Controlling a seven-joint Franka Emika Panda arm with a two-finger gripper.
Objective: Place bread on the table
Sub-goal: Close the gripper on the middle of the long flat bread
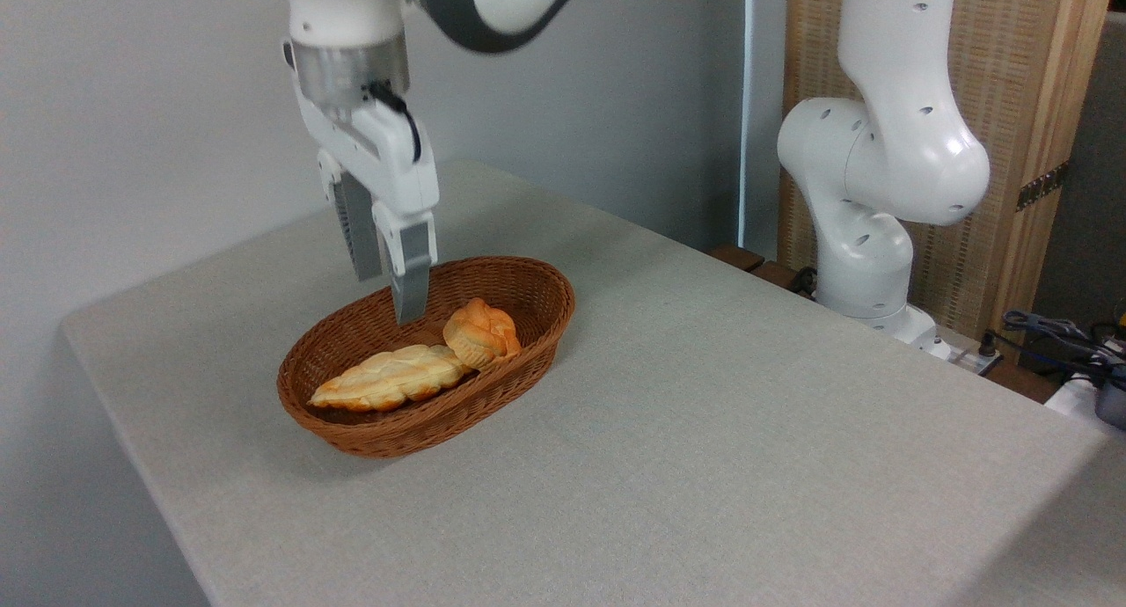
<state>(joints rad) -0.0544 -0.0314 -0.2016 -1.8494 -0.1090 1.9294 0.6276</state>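
The long, flat, braided loaf of pale golden bread [391,376] lies in the brown oval wicker basket [369,435], stretched along its near left half, with its right tip touching a small round orange-brown bun [481,332] that sits toward the basket's middle. Nothing of the loaf rests on the table [704,431], a wide top in light grey-beige cloth-like covering on which the basket stands near the left end.

Above the basket's far left rim hangs the white two-finger gripper [385,301], pointing straight down with its grey fingers [410,277] parted and nothing between them. Its tips look to be over the space behind the loaf and clear of both breads, though from this single view it is hard to say how far they reach inside the rim (depth is uncertain here).

As a judgement, the task is at its opening: the loaf is not yet grasped, lifted or moved. Left to do are lowering the jaws astride the loaf, closing on it, carrying it over the rim and setting it on the bare cloth, of which plenty is free to the right and front. The bun next to the loaf's tip should stay put.
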